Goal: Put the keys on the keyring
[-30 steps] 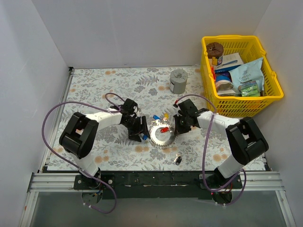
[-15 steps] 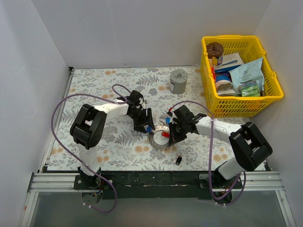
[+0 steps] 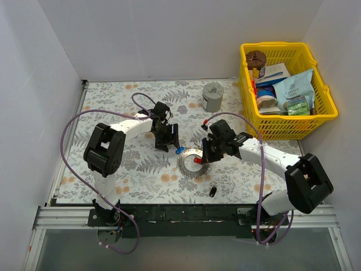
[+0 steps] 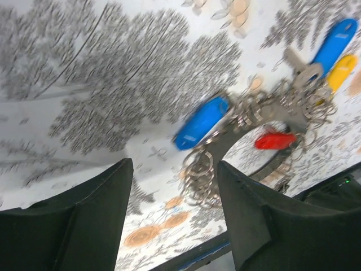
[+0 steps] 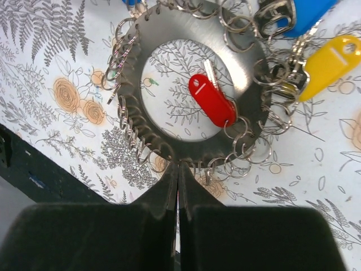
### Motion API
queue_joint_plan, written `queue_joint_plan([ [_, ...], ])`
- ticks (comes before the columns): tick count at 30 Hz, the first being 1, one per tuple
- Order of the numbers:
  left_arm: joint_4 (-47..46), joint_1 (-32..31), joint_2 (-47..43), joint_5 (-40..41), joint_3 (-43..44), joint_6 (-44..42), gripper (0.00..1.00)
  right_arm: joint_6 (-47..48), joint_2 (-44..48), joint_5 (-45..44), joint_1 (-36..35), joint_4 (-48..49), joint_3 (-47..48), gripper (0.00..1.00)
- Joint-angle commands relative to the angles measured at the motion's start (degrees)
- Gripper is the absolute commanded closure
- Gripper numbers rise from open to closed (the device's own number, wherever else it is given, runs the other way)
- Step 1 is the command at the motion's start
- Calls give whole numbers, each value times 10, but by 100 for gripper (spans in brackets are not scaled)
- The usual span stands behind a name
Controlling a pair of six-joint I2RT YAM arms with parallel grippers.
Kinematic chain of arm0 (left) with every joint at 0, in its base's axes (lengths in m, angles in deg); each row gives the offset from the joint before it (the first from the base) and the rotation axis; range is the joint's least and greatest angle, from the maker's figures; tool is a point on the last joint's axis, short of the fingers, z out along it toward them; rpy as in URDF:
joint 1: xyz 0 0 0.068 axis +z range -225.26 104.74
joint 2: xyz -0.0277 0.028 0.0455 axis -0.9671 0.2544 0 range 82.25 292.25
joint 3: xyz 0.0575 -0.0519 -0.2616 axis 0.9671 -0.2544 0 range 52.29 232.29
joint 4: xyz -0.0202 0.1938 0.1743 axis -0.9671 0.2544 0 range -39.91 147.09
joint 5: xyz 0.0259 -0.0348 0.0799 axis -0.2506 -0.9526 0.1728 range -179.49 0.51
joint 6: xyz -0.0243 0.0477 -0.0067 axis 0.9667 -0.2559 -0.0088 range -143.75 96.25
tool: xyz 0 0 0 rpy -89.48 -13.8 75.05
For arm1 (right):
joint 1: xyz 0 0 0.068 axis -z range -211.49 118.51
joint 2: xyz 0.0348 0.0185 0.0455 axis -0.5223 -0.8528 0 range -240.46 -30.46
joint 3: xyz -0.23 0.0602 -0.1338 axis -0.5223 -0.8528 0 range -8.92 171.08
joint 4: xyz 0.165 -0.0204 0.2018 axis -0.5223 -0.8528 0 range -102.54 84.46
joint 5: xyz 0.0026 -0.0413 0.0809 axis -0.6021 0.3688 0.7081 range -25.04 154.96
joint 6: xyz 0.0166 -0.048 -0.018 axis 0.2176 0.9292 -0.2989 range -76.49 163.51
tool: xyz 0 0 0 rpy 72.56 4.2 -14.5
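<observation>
1. The left arm is bent at the elbow, its forearm running right across the table (image 3: 113,101). The left gripper (image 3: 169,141) points down just left of the keyring (image 3: 187,167).
2. In the wrist view the left gripper (image 4: 174,169) stands wide apart and holds nothing. A blue key (image 4: 200,121) lies beyond the gap, touching the keyring (image 4: 282,110).
3. The right arm is folded at its elbow, with the forearm stretched left. The right gripper (image 3: 206,153) is at the keyring's upper right edge.
4. The right gripper (image 5: 179,166) has its fingers pressed together, tips raised above the keyring (image 5: 169,31) rim. Whether they pinch anything cannot be told.
5. The keyring lies flat on the table between the two grippers.
6. A red key (image 5: 211,101) lies across its opening. A yellow key (image 5: 327,62) and a second blue key (image 5: 307,14) sit at its rim.
</observation>
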Motion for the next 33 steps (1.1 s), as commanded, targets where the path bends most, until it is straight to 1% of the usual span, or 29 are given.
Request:
queue_joint_plan([
  [1, 21, 5, -75, 29, -47, -19, 39, 8, 16, -38, 13, -24, 17, 99],
  [5, -1, 4, -113, 11, -114, -4, 39, 19, 15, -56, 39, -32, 11, 99],
  [10, -34, 4, -162, -37, -200, 22, 39, 34, 20, -61, 69, -34, -8, 99],
  [16, -94, 5, -180, -102, -254, 68, 39, 41, 11, -62, 81, -32, -23, 99],
  [20, -120, 4, -173, -117, -255, 85, 40, 41, 6, -48, 81, -17, -40, 99],
  [26, -136, 4, -153, -129, -240, 97, 41, 37, -4, -33, 81, -4, -60, 99],
  [33, -156, 4, -119, -141, -214, 111, 42, 22, -15, -8, 72, 33, -95, 99],
])
